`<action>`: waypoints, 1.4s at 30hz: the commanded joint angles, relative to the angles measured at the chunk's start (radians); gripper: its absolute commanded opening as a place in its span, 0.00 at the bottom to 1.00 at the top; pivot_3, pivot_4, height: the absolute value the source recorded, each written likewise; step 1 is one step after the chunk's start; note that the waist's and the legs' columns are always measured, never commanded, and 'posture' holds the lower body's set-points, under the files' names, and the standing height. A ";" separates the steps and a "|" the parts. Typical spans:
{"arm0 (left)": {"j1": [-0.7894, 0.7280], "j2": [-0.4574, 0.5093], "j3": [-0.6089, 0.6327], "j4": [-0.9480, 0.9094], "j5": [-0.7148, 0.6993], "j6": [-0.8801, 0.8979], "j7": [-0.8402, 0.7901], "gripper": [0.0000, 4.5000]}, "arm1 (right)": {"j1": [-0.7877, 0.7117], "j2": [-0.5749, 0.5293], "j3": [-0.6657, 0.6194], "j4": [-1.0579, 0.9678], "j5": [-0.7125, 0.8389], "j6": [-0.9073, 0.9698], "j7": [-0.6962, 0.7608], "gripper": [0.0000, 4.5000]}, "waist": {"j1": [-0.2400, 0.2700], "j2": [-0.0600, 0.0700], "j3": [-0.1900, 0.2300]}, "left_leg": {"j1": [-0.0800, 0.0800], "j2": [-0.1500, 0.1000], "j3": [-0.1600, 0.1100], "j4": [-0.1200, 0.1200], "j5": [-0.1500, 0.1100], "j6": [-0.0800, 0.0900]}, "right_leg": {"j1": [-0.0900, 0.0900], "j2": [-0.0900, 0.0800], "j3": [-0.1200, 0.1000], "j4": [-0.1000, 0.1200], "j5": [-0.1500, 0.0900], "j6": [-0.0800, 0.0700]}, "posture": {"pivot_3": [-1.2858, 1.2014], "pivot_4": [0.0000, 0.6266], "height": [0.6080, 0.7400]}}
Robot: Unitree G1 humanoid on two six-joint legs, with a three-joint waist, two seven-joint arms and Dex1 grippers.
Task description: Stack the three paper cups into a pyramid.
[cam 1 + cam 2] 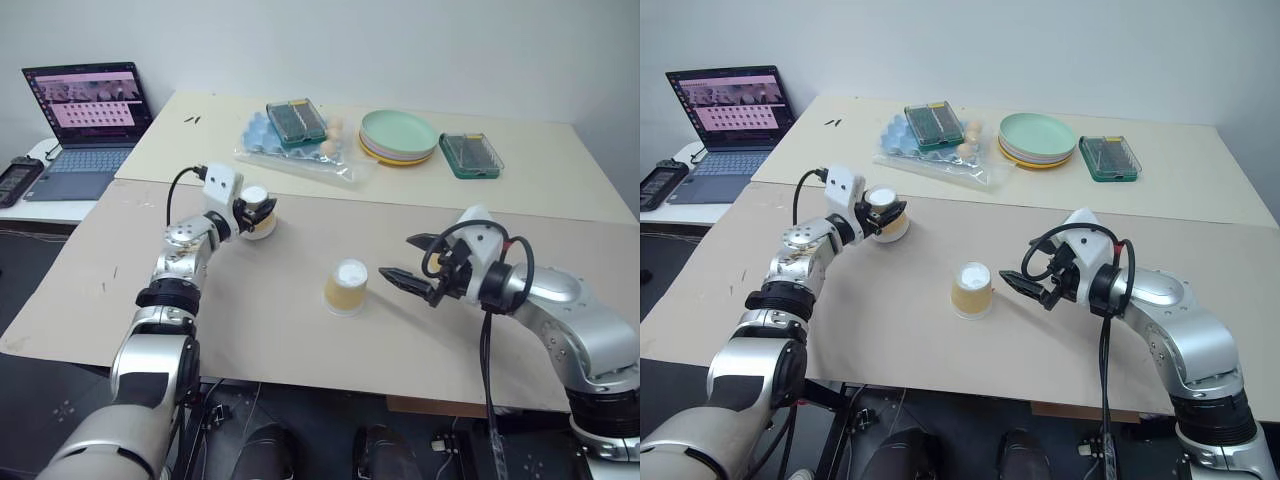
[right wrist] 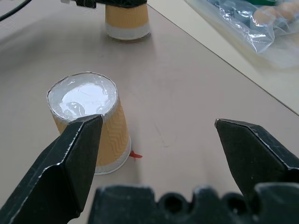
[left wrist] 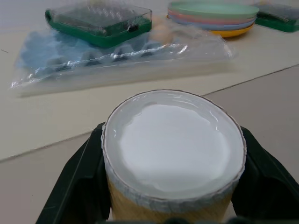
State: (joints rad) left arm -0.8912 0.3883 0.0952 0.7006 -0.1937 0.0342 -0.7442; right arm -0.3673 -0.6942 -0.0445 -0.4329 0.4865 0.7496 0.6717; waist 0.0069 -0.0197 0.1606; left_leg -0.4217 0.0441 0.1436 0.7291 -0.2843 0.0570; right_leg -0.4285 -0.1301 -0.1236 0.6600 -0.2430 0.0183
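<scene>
Three paper cups show on the tan desk, two upside down with white bases up, the third mostly hidden behind the right end effector. One cup (image 1: 346,288) stands free near the middle of the desk, toward its front edge. Another cup (image 1: 258,212) is toward the left side, clenched between the black fingers of the left end effector (image 1: 256,212).

The left wrist view brings that held cup (image 3: 173,158) close: its white base and paper seam are plain, with a black finger (image 3: 77,186) pressed on each flank, which the head views give too small to read. The right wrist view shows the free cup (image 2: 91,123) with a small red mark on the desk at its foot, and farther off the held cup's lower part, apparently just off the surface, though I cannot tell for certain.

The right end effector (image 1: 403,260) is released, its two fingers spread wide and level, pointing at the free cup from just beside it and touching nothing.

Along the desk's far edge, on a paler board, lie a clear plastic bag over a blue tray (image 1: 290,148), a green box (image 1: 296,122) on top of it, a stack of coloured plates (image 1: 398,135) and a second green box (image 1: 470,155). At the far left a laptop (image 1: 85,125) stands open on a separate low surface, against a white wall.
</scene>
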 commanded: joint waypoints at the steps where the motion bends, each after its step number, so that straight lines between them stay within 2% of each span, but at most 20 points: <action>1: 0.201 0.118 -0.083 -0.489 -0.166 0.182 -0.302 0.58 | -0.008 -0.012 -0.030 -0.006 -0.006 -0.015 -0.005 1.00 | -0.010 0.000 0.000 | 0.000 0.000 0.000 0.000 0.000 0.000 | -0.001 0.000 0.001 0.000 0.000 0.000 | 0.52 0.24 0.75; 4: 0.337 0.213 -0.134 -0.684 -0.195 0.266 -0.385 0.58 | -0.004 -0.014 -0.036 -0.001 -0.008 -0.017 -0.003 1.00 | -0.023 0.001 0.000 | 0.001 0.000 0.001 -0.002 0.000 0.000 | 0.000 0.000 0.001 -0.001 -0.001 0.001 | 0.52 0.24 0.75; 9: 0.422 0.291 -0.164 -0.757 -0.202 0.309 -0.468 0.58 | -0.002 -0.015 -0.040 -0.001 -0.011 -0.016 -0.004 1.00 | -0.012 0.001 0.000 | 0.003 0.001 0.000 0.001 0.001 -0.001 | 0.001 0.000 0.001 -0.001 0.000 0.001 | 0.52 0.24 0.75; 12: 0.375 0.235 -0.202 -0.701 -0.161 0.271 -0.436 0.58 | 0.007 -0.016 -0.049 -0.014 -0.005 -0.010 -0.008 1.00 | -0.003 0.001 0.000 | 0.007 0.001 0.000 0.001 0.001 -0.001 | 0.005 0.000 0.002 -0.001 0.000 0.000 | 0.52 0.24 0.75; 19: 0.290 0.119 -0.270 -0.579 -0.096 0.198 -0.420 0.58 | 0.018 -0.021 -0.072 -0.040 0.009 0.005 -0.019 1.00 | 0.004 0.001 0.000 | 0.005 0.000 0.000 0.001 0.001 -0.001 | 0.004 0.001 0.002 -0.001 0.000 0.000 | 0.52 0.24 0.75; 28: 0.254 0.081 -0.288 -0.484 -0.062 0.129 -0.443 0.58 | 0.041 -0.033 -0.099 -0.076 0.025 0.028 -0.035 1.00 | 0.003 0.001 0.000 | 0.005 0.001 0.000 0.000 0.001 -0.001 | 0.004 0.001 0.002 -0.003 0.000 0.000 | 0.52 0.24 0.75; 30: 0.251 0.075 -0.283 -0.479 -0.064 0.128 -0.441 0.80 | 0.046 -0.035 -0.101 -0.080 0.025 0.030 -0.038 1.00 | 0.005 0.001 0.000 | 0.005 0.001 0.000 0.000 0.001 -0.001 | 0.004 0.001 0.002 -0.003 0.000 0.000 | 0.52 0.24 0.75; 31: 0.249 0.072 -0.278 -0.477 -0.070 0.130 -0.442 0.84 | 0.048 -0.035 -0.103 -0.082 0.026 0.031 -0.040 1.00 | 0.005 0.001 0.000 | 0.005 0.001 0.000 0.000 0.001 0.000 | 0.004 0.000 0.002 -0.003 0.000 0.000 | 0.52 0.24 0.75; 32: 0.250 0.072 -0.276 -0.478 -0.071 0.128 -0.443 0.94 | 0.050 -0.034 -0.106 -0.085 0.028 0.032 -0.041 1.00 | 0.005 0.001 0.000 | 0.005 0.000 0.000 0.000 0.000 0.000 | 0.004 0.000 0.002 -0.003 0.000 0.000 | 0.52 0.24 0.75; 33: 0.250 0.074 -0.274 -0.479 -0.070 0.126 -0.442 0.99 | 0.052 -0.034 -0.108 -0.088 0.030 0.033 -0.042 1.00 | 0.005 0.001 0.000 | 0.005 0.000 0.000 0.000 0.000 0.000 | 0.004 0.000 0.002 -0.003 0.000 0.000 | 0.52 0.24 0.75; 36: 0.250 0.089 -0.258 -0.512 -0.087 0.150 -0.448 0.99 | 0.065 -0.039 -0.136 -0.091 0.053 0.037 -0.031 1.00 | 0.004 0.001 0.000 | 0.005 0.001 0.000 0.000 0.000 0.000 | 0.004 0.000 0.002 -0.003 0.000 0.000 | 0.52 0.24 0.75; 42: 0.262 0.204 -0.175 -0.713 -0.206 0.337 -0.470 0.99 | 0.180 -0.095 -0.368 -0.124 0.251 0.104 0.074 1.00 | 0.006 0.001 0.000 | 0.005 0.001 -0.001 0.000 0.000 0.000 | 0.004 0.000 0.002 -0.003 0.000 0.000 | 0.52 0.24 0.75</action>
State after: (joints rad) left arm -0.6218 0.5609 -0.1300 0.0829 -0.3410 0.3074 -1.2040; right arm -0.2153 -0.7584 -0.3093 -0.5148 0.6641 0.8308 0.7063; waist 0.0125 -0.0187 0.1606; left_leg -0.4165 0.0449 0.1429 0.7289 -0.2842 0.0572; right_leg -0.4242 -0.1296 -0.1214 0.6562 -0.2431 0.0183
